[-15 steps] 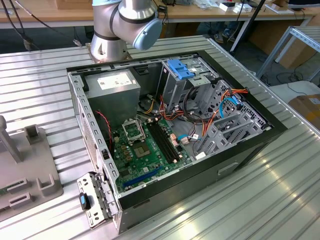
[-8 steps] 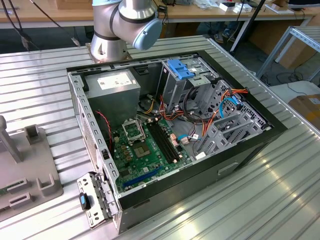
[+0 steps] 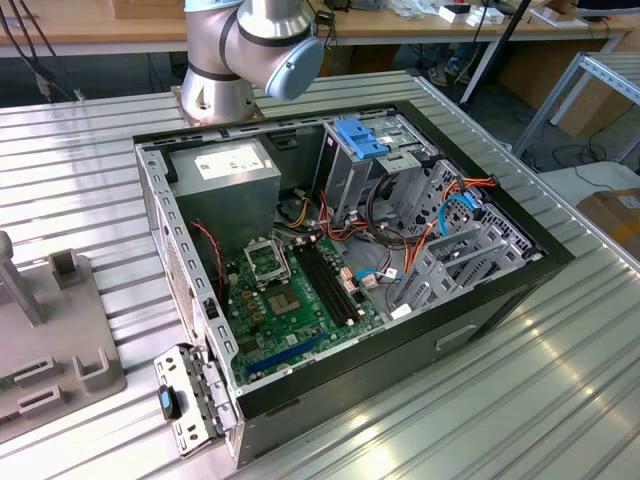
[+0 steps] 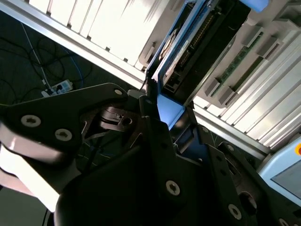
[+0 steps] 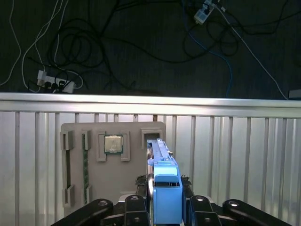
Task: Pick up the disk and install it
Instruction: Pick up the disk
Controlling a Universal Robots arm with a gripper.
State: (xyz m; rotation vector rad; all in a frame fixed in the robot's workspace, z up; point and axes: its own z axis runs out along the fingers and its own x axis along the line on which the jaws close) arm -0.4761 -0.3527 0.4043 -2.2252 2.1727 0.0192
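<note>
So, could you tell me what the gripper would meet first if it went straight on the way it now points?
The disk lies edge-on directly in line with the gripper, so it comes first. Beyond it is the grey holder tray on the slatted table, though depth is unclear.

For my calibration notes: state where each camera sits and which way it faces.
Exterior view: off the arm, looking down into the open computer case on the ribbed table; the arm's joint shows.
First wrist view: at the wrist, looking past the tool down at the grey fixture.
Second wrist view: at the wrist, along the tool's links to the table.
Shared: both wrist views show the disk in the tool.
</note>
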